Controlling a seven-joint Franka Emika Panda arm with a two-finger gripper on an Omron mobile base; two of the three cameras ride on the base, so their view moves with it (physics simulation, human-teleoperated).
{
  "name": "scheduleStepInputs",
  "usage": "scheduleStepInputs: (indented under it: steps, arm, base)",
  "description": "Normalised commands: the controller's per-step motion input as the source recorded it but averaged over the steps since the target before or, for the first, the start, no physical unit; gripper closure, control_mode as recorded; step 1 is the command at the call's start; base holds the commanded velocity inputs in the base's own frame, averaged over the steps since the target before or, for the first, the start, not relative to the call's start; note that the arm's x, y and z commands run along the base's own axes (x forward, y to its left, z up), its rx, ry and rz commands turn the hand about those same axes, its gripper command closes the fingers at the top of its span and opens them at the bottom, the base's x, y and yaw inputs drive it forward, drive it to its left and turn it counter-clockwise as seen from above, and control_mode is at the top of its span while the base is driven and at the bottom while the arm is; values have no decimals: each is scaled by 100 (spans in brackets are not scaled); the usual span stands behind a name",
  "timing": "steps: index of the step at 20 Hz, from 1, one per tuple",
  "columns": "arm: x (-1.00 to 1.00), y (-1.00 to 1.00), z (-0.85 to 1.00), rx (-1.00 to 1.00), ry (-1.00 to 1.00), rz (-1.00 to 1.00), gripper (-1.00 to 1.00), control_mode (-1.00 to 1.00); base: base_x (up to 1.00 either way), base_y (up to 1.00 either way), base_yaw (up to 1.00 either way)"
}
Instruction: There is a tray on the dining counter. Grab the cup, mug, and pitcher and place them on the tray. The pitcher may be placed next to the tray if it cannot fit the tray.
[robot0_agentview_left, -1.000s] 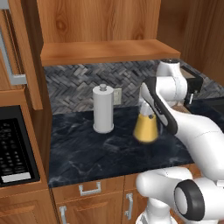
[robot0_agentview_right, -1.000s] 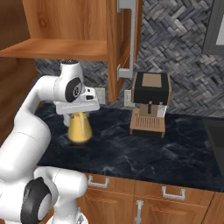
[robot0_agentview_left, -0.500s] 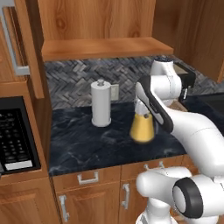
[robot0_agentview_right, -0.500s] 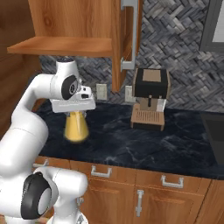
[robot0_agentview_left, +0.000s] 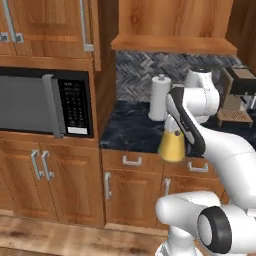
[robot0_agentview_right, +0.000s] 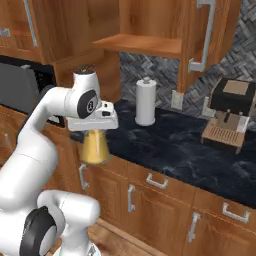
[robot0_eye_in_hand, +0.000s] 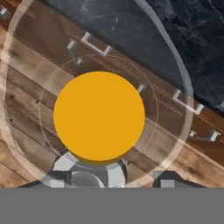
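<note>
Glass, so rigid, slick and breakable: the pitcher (robot0_agentview_right: 95, 146) hangs under the gripper (robot0_agentview_right: 94, 129), past the edge of the black counter (robot0_agentview_right: 175, 145) and above the cabinet fronts. Its jaws look clamped on the rim (seemingly a wide grip). Yellow contents probably make it bottom-heavy; hold near the top, upright.

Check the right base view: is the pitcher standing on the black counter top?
No. The pitcher hangs under the hand, out past the counter's front edge, before the cabinet drawers.
</note>
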Motion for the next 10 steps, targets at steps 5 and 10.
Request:
scheduleStepInputs:
  steps: [5, 10]
  arm:
    - [0, 0, 0, 0, 0, 0, 100, 100]
    - [0, 0, 0, 0, 0, 0, 100, 100]
  base:
    - [-8, 0, 96]
    - [0, 7, 88]
